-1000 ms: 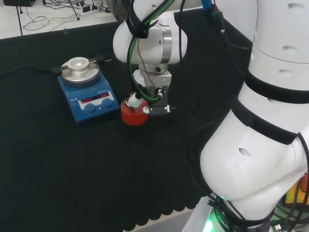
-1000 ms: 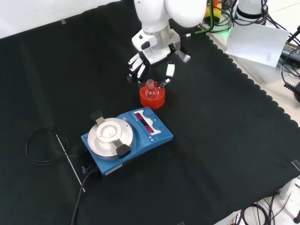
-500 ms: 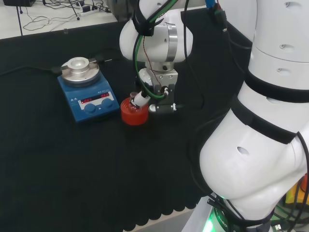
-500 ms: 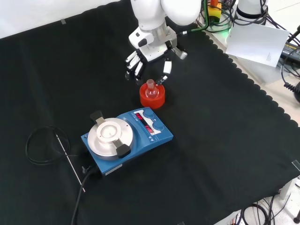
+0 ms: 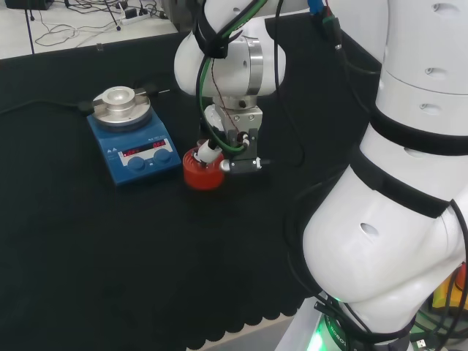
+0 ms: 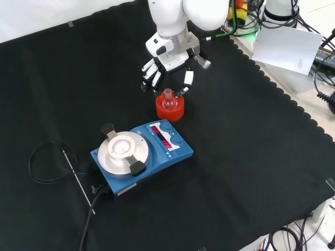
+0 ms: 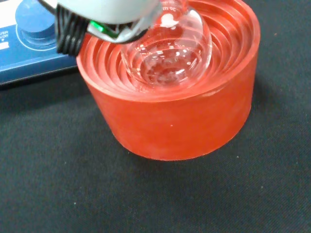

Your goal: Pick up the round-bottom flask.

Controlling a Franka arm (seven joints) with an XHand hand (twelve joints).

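Where the head view looks over the arm, the red ribbed stand sits on the black tabletop just right of the blue hotplate stirrer, and the robot hand hangs right above it. In the front view the round-bottom flask stands upright in the stand, just beyond the stirrer, its neck rising between the spread fingers and the thumb, none of them closed on the glass. In the wrist view the clear flask bulb rests in the stand's ribbed hollow; small white print on the glass and on the stirrer's corner is too blurred to read.
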